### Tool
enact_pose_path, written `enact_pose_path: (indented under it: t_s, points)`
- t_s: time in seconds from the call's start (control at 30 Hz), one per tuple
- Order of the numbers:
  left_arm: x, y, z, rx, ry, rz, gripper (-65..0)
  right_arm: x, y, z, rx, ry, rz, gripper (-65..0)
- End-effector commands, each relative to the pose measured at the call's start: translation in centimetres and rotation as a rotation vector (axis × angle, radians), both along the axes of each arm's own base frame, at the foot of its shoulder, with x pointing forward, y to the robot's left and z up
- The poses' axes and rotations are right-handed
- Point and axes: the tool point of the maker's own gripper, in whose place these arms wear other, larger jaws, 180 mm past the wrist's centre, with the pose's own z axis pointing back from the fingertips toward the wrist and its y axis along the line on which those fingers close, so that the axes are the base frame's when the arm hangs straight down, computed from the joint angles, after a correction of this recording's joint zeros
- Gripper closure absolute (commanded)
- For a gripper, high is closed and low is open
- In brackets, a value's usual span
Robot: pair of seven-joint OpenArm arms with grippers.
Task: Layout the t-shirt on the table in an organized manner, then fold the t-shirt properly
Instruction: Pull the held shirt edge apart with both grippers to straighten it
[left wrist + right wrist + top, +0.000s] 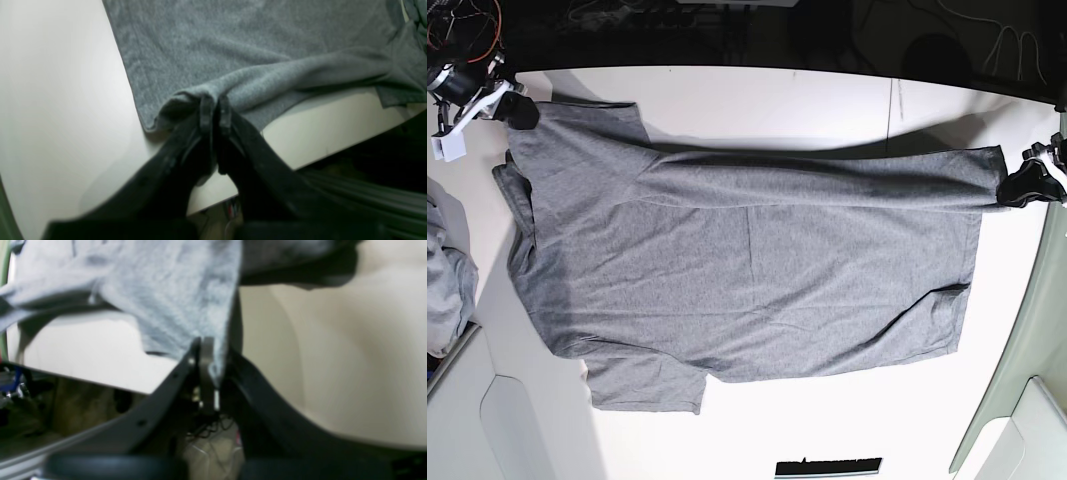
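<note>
The heather-grey t-shirt [747, 290] lies spread on the white table [757, 95], sleeves toward the base view's left and hem toward its right. My left gripper [1010, 187] is shut on the far hem corner at the right. In the left wrist view it [215, 105] pinches a raised fold of the shirt [233, 50] near the table edge. My right gripper [522, 112] is shut on the far sleeve corner at the upper left. In the right wrist view it [206, 346] holds the cloth [173, 290] lifted above the table [350, 356]. A raised ridge of fabric runs between the two grippers.
A paler grey cloth bundle [442, 275] lies at the table's left edge. A thin dark seam [892, 100] crosses the far tabletop. A black flat item [827, 467] sits at the near edge. White moulded shapes stand at the near left [517, 430] and near right [1027, 430].
</note>
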Motion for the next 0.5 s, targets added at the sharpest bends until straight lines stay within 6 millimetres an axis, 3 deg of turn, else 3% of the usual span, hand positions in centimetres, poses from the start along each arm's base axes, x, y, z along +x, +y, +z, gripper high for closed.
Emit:
enact_pose_path:
  t_s: [0.0,0.3,0.47]
  points:
    - [0.3,0.3,1.3,0.008,-0.031,-0.013,0.0,0.1,-0.5,1.3,-0.014,-0.036,0.01,0.0]
    - [-3.0,-1.0,0.4,0.028,0.04,-0.073,0.0,-5.1,-0.5,3.9,0.01,0.005,0.035,0.0]
    - [-4.6,0.4,0.4,0.048,0.068,-0.039,0.0,-8.3,0.0,3.7,0.05,0.079,0.037,0.0]
